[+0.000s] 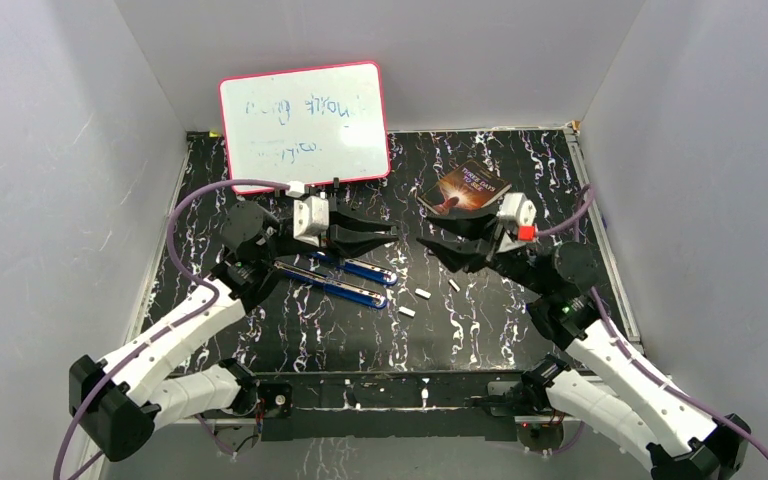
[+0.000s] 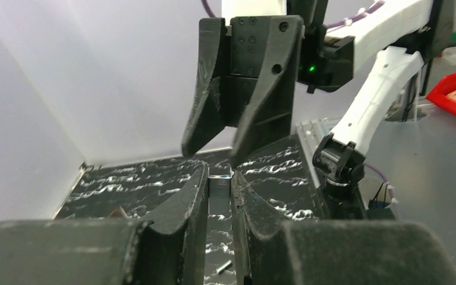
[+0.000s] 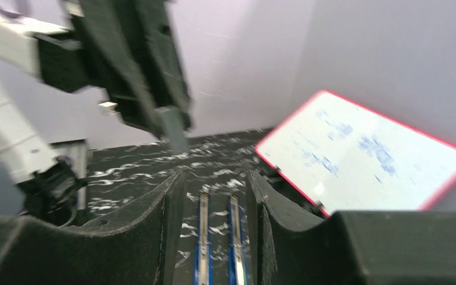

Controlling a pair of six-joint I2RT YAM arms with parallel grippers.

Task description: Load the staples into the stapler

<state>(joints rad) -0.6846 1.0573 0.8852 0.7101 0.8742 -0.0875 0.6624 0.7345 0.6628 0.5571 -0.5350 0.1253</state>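
Observation:
My left gripper (image 1: 393,236) (image 2: 219,173) is shut on the staples (image 2: 219,193), a short silvery strip standing between its fingertips. The right wrist view shows that same strip (image 3: 173,127) hanging from the left fingers. Facing it a little way off, my right gripper (image 1: 426,232) (image 3: 214,178) is open with nothing between its fingers (image 2: 202,127). The blue stapler (image 1: 345,280) lies opened flat on the mat below the left gripper, and its two metal rails (image 3: 203,237) show between the right fingers. Loose staples (image 1: 422,293) lie on the mat right of the stapler.
A pink-framed whiteboard (image 1: 305,125) (image 3: 362,154) leans on the back wall. A dark booklet (image 1: 470,188) lies at the back right, behind the right gripper. Grey walls close in the black marbled mat (image 1: 290,340) on three sides.

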